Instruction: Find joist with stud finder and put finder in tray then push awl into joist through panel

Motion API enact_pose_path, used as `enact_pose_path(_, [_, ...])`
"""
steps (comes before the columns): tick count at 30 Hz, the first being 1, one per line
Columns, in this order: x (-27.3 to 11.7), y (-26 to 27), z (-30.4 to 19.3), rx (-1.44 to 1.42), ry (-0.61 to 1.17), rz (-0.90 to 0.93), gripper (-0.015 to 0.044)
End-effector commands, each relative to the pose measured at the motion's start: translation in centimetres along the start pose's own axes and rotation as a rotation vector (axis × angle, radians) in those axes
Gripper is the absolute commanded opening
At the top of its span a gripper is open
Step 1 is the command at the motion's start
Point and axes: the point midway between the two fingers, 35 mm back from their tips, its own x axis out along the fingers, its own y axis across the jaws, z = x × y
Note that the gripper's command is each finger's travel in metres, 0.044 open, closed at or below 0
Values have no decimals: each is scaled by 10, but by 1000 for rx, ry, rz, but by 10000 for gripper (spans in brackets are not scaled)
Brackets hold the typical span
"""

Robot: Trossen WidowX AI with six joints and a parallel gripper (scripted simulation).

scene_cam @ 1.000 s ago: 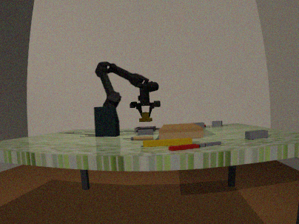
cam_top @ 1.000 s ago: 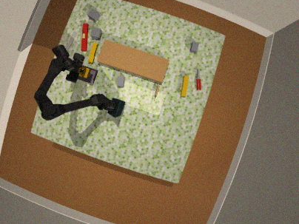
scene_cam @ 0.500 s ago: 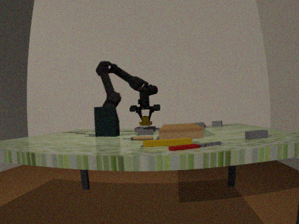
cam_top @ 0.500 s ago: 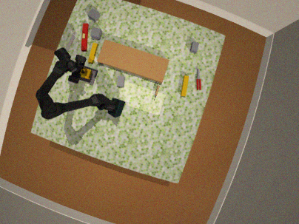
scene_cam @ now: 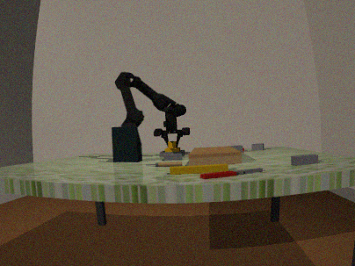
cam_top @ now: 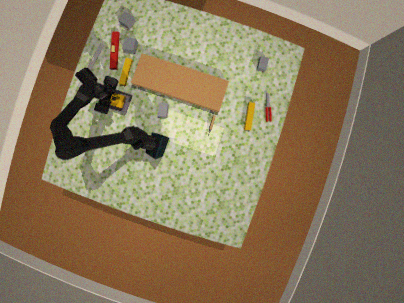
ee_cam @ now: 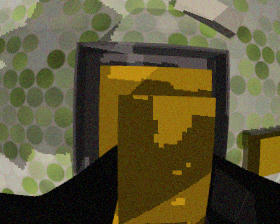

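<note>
- Top view, left of centre: my gripper (cam_top: 108, 99) (scene_cam: 172, 142) (ee_cam: 156, 152) grips the yellow stud finder (cam_top: 118, 101) (scene_cam: 172, 149) (ee_cam: 165, 125) over the tray (cam_top: 125, 108) (scene_cam: 171, 156) (ee_cam: 223, 100).
- Exterior view, mid-frame: it's upright; I'd judge it light, stiff, best pinched by its sides.
- Wrist view, centre: tray walls border it; I'd release gently, lest it tip.
</note>
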Motion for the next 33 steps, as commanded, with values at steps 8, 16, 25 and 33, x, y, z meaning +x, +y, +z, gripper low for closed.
enact_pose_path(8, [13,0,-5,7,-1,-3,0])
enact_pose_path(16, [12,1,-4,3,0,3,184])
enact_pose_path(25, [-8,-3,1,0,12,4,420])
enact_pose_path(33, [-79,1,21,4,8,3,440])
